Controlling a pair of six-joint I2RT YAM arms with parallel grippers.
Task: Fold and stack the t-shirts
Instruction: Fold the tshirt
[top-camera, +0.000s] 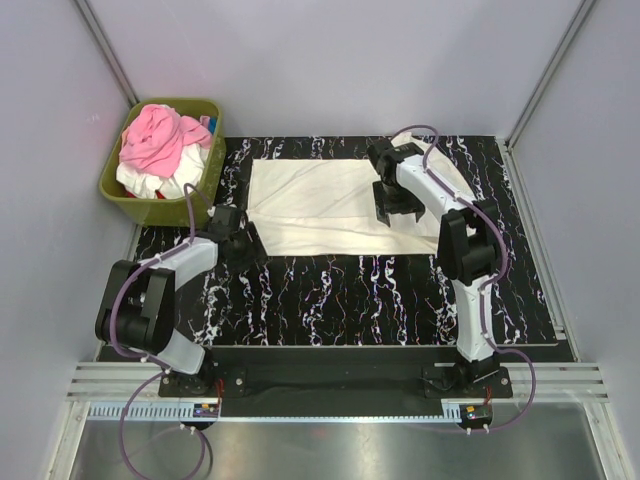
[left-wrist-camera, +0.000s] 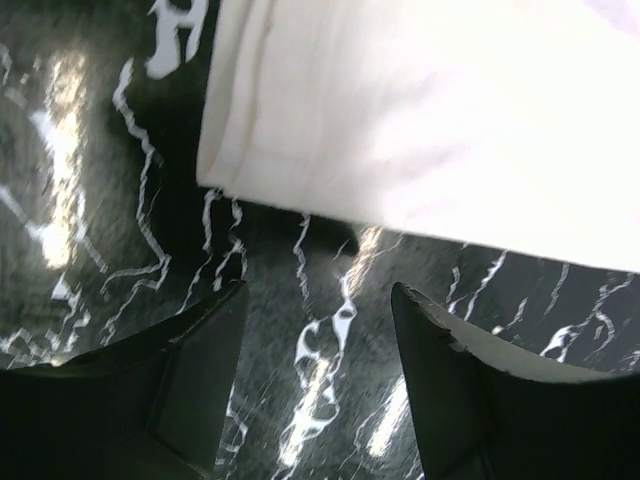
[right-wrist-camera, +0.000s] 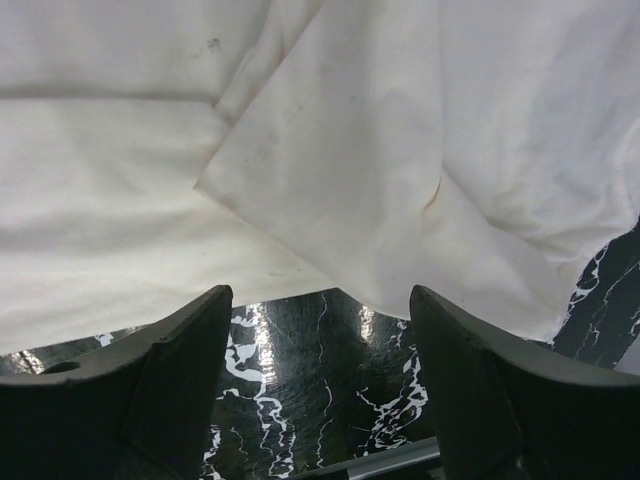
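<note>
Seen from above, the cream t-shirt (top-camera: 320, 205) lies flat on the far half of the counter (top-camera: 330, 300), its long axis running left to right. The pink and white t-shirts (top-camera: 155, 145) sit heaped in the basket (top-camera: 110, 188) beyond the far-left corner. The left pincer (top-camera: 236, 238) is at the cream t-shirt's near-left corner and the right pincer (top-camera: 392, 212) is over its right part, close to the near edge, so each arm has its own end. In the left wrist view the left pincer (left-wrist-camera: 320, 300) is released with nothing between its fingers; bare counter shows below, and the hemmed corner of the cream t-shirt (left-wrist-camera: 420, 120) lies just ahead. In the right wrist view the right pincer (right-wrist-camera: 320, 300) is likewise released and empty, and a loose flap and the edge of the cream t-shirt (right-wrist-camera: 350, 150) lie directly ahead. Both ends look ready to be taken for a fold.
</note>
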